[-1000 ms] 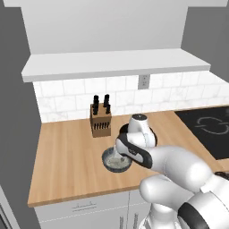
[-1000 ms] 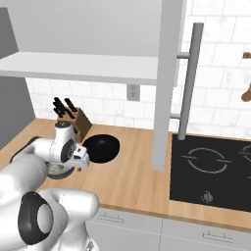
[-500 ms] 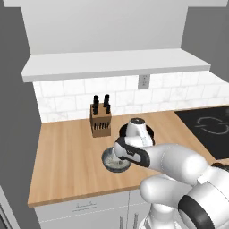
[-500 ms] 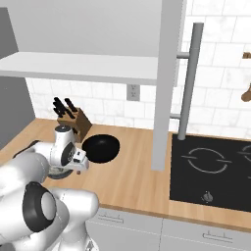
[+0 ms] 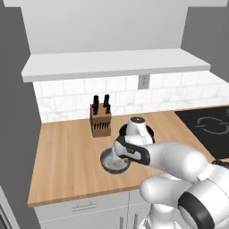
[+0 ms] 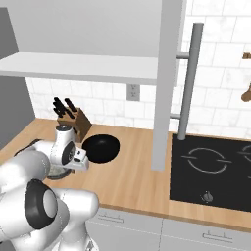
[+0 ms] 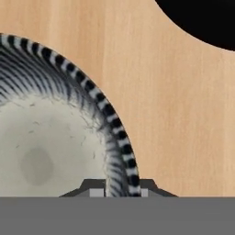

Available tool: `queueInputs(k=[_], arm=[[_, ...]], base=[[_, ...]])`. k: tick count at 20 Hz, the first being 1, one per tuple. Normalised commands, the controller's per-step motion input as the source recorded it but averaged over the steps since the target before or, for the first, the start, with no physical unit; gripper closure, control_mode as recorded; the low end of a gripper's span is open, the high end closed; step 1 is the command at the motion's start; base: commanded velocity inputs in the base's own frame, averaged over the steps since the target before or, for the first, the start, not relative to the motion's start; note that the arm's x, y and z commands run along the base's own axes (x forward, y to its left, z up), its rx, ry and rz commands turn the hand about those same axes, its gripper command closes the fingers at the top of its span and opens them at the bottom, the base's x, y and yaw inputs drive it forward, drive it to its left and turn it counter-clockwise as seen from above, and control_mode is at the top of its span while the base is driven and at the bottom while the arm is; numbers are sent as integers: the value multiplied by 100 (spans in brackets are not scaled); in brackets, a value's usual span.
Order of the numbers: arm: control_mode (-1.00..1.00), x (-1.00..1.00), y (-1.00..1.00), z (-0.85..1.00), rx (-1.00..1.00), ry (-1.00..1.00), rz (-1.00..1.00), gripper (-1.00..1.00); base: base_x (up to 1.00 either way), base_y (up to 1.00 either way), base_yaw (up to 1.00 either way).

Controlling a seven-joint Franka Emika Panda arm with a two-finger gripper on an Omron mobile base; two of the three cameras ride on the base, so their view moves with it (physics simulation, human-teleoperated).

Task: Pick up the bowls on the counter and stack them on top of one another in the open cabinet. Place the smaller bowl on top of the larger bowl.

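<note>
The smaller bowl (image 5: 112, 163), grey with a pale speckled inside, sits on the wood counter (image 5: 67, 152) near its front edge. My gripper (image 5: 121, 156) points down over the bowl's right side. In the hand view the fingertips (image 7: 96, 192) stand close on either side of the striped rim (image 7: 120, 151), so the gripper (image 7: 120, 191) is shut on the rim. The larger bowl (image 6: 100, 148), glossy black, rests just behind and to the right, partly hidden by my hand in the left base view (image 5: 151, 133). The open cabinet shelf (image 5: 116, 65) hangs above the counter.
A knife block (image 5: 100, 121) stands at the back against the tiled wall. A black cooktop (image 6: 211, 166) lies to the right. The cabinet's open white door and its grey handle hang above the counter between bowls and cooktop.
The hand has come down onto the smaller bowl's right edge and the jaws have shut on its rim. Both bowls stay where they were.
</note>
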Motion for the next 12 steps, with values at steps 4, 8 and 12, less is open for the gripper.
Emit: queueInputs(k=[4,8,12], arm=[[-100,0,0,11,0,-3,0,100],[-100,-8,0,47,5,-12,-6,100],[-100,-4,-28,65,9,-10,-17,100]], base=[[0,0,0],[0,0,0],[0,0,0]])
